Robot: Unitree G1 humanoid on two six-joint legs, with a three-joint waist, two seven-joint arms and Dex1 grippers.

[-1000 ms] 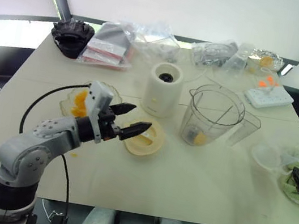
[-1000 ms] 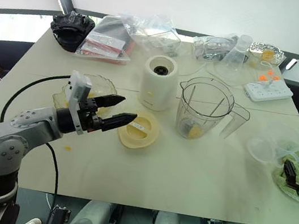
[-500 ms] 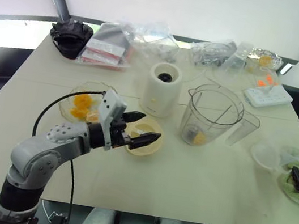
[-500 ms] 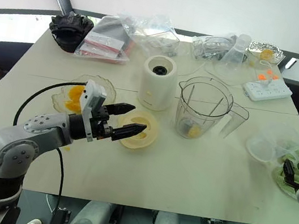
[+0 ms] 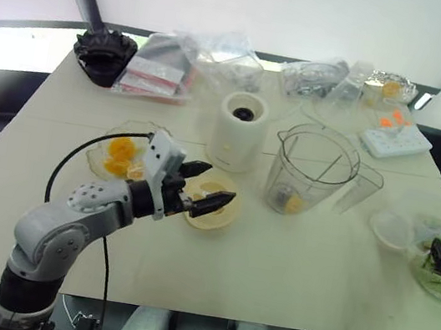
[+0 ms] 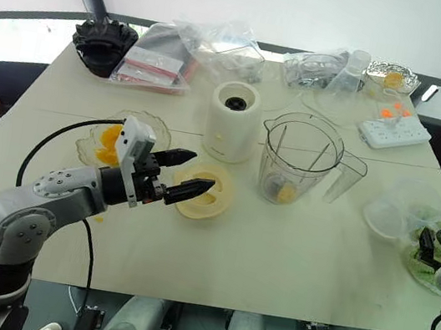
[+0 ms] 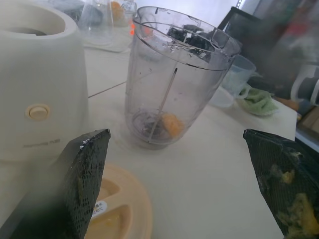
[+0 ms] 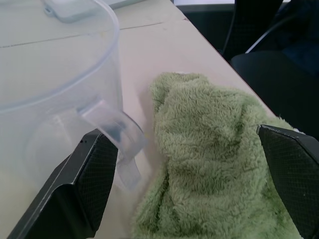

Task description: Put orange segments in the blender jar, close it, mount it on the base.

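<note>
Orange segments (image 5: 120, 157) sit in our glass bowl (image 5: 95, 163) left of the base (image 5: 239, 132), one lies in the blender jar (image 5: 311, 172), and both our left gripper (image 5: 205, 186) and right gripper (image 6: 429, 248) stand spread wide, empty.

The left arm (image 5: 67, 220) is built of rounded silver-grey segments with small dark screw holes, a black cable looping beside it. A white boxy camera housing (image 5: 160, 157) tops its wrist, and its tool (image 5: 207, 185) ends in two tapered black fingers (image 7: 82, 181) with finely cross-hatched pads
</note>
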